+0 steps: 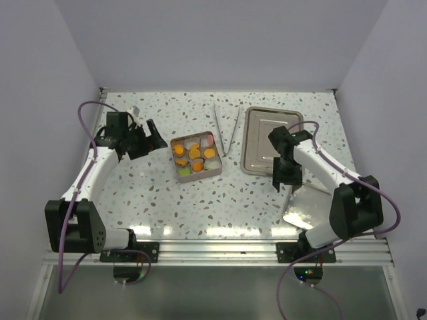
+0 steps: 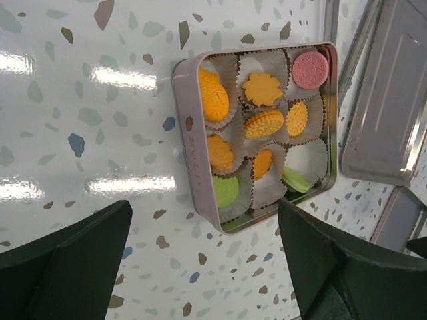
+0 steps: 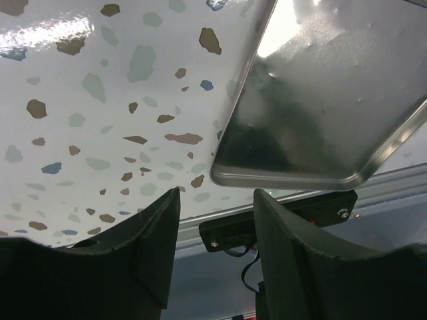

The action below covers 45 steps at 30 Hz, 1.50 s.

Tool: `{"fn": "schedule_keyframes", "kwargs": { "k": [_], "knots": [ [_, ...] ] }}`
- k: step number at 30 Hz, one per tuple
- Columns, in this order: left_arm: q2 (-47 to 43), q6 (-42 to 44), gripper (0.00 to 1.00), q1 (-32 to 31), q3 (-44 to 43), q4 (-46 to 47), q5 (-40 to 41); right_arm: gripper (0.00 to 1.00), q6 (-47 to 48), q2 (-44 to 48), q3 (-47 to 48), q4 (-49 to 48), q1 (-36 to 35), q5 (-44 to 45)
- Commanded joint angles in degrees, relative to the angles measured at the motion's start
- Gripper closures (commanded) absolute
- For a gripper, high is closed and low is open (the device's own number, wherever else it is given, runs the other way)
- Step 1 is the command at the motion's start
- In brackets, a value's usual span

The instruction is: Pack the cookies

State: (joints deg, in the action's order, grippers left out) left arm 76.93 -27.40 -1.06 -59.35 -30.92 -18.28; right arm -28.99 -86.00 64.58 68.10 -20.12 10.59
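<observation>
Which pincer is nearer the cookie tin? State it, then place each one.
Left. The left pincer sits just left of the tin of cookies, open and empty. The right pincer is farther off to the tin's right, by the metal tray.

Your left hand (image 1: 148,139) hovers wide open toward the desk's far-left side; your right hand (image 1: 287,175), partly open and empty, hangs near its right edge.

A: What's cut off beside the tin (image 2: 193,160)?
B: The tray (image 2: 390,107) runs past the wrist picture's right edge.
A: And within the tin?
B: Paper cups (image 2: 267,190) partly hide some cookies (image 2: 263,125).
</observation>
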Motion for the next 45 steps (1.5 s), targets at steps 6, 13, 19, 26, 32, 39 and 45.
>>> {"fn": "schedule_keyframes", "kwargs": {
  "k": [6, 13, 19, 26, 32, 39, 45],
  "knots": [
    [-2.39, 0.68, 0.04, -0.26, 0.38, 1.21, -1.31, 0.52, -4.23, -0.48, -5.59, -4.71, 0.69, 2.51],
    [-3.36, 1.03, 0.04, -0.26, 0.55, 0.68, -0.97, 0.58, -4.14, -3.12, -9.12, -9.38, 4.03, 1.19],
    [-3.54, 0.94, 0.04, -0.26, 0.99, 0.68, -0.7, 0.66, -4.67, -5.67, -10.43, -11.58, 7.1, 0.58],
    [-3.62, 0.24, 0.04, -0.17, 0.73, 0.77, -0.35, 0.74, -5.2, -10.94, -12.28, -15.18, 9.39, -1.36],
    [-4.15, 0.33, 0.04, -0.26, 0.73, 0.24, 0.53, 0.88, -4.76, -11.39, -13.34, -16.51, 10.01, -2.94],
    [-3.63, -0.81, 0.04, -0.26, 0.2, 1.38, 0.79, 1.0, -3.97, -4.89, -5.17, -9.13, 10.1, -0.66],
    [-2.22, -1.6, 0.04, -0.26, -2.34, 1.74, 1.58, 1.0, -3.62, 1.87, 7.11, 0.01, 10.01, -2.14]
  ]
}}
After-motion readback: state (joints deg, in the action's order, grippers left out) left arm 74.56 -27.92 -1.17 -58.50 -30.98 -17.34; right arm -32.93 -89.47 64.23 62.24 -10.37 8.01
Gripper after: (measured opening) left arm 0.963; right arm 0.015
